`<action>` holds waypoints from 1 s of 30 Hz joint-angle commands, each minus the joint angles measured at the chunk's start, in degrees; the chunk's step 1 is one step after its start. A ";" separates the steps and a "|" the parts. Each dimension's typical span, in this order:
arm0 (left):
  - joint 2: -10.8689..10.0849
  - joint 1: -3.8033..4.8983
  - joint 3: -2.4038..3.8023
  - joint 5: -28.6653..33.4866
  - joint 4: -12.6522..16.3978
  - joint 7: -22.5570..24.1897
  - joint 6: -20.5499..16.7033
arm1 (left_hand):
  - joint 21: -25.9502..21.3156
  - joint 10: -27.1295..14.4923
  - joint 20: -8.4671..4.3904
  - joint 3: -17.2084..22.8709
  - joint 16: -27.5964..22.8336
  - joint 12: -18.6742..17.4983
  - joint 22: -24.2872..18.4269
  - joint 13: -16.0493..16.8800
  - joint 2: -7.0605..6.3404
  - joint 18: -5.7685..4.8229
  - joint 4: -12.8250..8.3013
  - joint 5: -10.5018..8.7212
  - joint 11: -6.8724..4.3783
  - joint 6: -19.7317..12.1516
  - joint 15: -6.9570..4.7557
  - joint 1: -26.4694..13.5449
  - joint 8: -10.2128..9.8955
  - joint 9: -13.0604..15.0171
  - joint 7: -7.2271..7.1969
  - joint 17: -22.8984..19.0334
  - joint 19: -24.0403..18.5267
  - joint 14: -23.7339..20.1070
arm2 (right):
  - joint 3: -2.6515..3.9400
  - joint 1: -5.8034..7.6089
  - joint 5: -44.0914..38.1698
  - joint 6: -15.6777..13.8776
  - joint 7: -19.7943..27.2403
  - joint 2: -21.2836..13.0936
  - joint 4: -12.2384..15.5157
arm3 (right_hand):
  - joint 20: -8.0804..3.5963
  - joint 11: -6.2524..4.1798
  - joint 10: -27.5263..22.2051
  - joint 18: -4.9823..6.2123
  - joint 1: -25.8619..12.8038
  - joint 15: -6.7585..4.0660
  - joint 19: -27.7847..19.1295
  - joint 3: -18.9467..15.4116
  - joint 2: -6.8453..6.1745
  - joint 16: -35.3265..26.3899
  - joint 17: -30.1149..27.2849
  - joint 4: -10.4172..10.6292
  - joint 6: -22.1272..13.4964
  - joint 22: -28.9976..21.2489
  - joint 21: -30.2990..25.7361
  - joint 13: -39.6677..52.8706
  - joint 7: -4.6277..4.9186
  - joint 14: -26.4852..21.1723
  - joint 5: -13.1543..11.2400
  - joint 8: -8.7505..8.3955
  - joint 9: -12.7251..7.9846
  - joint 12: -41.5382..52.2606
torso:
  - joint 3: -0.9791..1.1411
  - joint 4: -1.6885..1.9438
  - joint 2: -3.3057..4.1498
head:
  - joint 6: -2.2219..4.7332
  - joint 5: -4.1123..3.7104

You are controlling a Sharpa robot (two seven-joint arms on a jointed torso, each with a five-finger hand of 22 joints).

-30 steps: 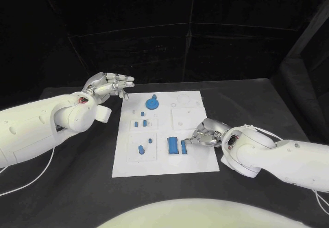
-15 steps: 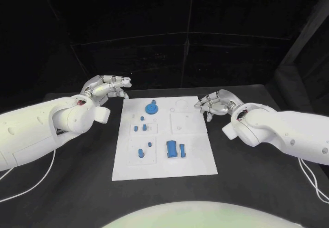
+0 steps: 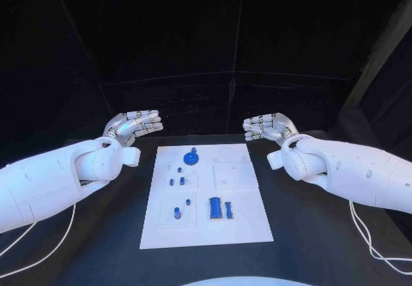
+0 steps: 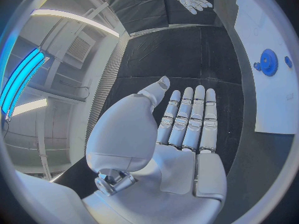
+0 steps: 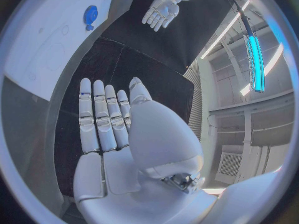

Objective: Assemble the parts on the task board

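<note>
Overhead light is falling on the scene against a dark backdrop. In the head view, the task board [image 3: 206, 202] is reflecting the most light and is reading as the brightest surface, while the desk [image 3: 318, 232] around it is absorbing light and showing little detail. Both wrist views are bending straight edges strongly toward the circle's rim, and a dark frame is surrounding each circle. Long ceiling light strips [image 5: 254, 50] are glowing in the right wrist view, and similar strips [image 4: 25, 79] are glowing in the left wrist view. The left hand [image 4: 181, 134] and the right hand [image 5: 115, 129] are appearing evenly lit and sharp, with soft shading between the fingers.
</note>
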 commanded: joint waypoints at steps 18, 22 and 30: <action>2.37 -2.00 0.46 0.32 1.44 3.13 -6.75 | -7.29 -29.02 -5.74 -10.24 -11.47 -4.55 -13.75 -3.62 3.51 -3.09 1.82 -3.05 -4.64 -26.58 -3.86 -34.31 -5.02 -3.78 -4.54 -8.12 -21.20 -23.09 | 0.56 -1.15 5.62 -0.94 5.70 2.52 -0.84 | -5.75 -3.55 -29.38 -3.93 -41.68 -5.96 -25.71 4.42 -3.18 -7.09 -9.50 -5.75 -25.08 -7.17 -9.28 -8.80 -4.61 -28.59 -6.12 -4.35 -9.12 -4.31 | 0.89 0.21 -1.63 | 5.07 1.92; 1.90 -3.23 0.98 -1.18 4.90 4.17 -11.56 | -7.29 -33.19 -6.92 -11.46 -12.26 -4.55 -15.09 -3.62 3.51 -3.70 1.82 -3.05 -5.35 -30.60 -8.10 -39.81 -5.02 -3.78 -5.21 -12.77 -24.25 -26.80 | 1.21 -2.42 8.44 -5.44 7.74 1.38 3.97 | -6.60 -7.80 -33.80 -4.55 -47.70 -5.96 -29.94 8.66 -3.18 -7.09 -13.95 -6.44 -28.95 -7.17 -9.98 -8.80 -5.37 -33.20 -6.96 -4.35 -9.12 -4.31 | 1.18 0.33 -2.32 | 6.18 2.54; 0.62 -6.58 2.40 -5.25 14.30 7.01 -24.66 | -7.29 -40.59 -9.03 -13.59 -17.01 -4.55 -17.45 -3.62 3.51 -4.93 1.82 -3.05 -9.68 -37.72 -8.10 -49.51 -5.02 -3.78 -9.40 -12.77 -29.69 -33.34 | 2.62 -5.20 14.56 -15.19 12.16 -1.06 14.39 | -8.19 -7.80 -42.10 -5.24 -58.98 -5.96 -37.86 8.66 -3.18 -7.09 -13.95 -10.50 -36.18 -7.17 -14.64 -8.80 -10.27 -41.80 -12.53 -4.35 -9.12 -4.31 | 1.25 0.35 -2.47 | 6.42 2.68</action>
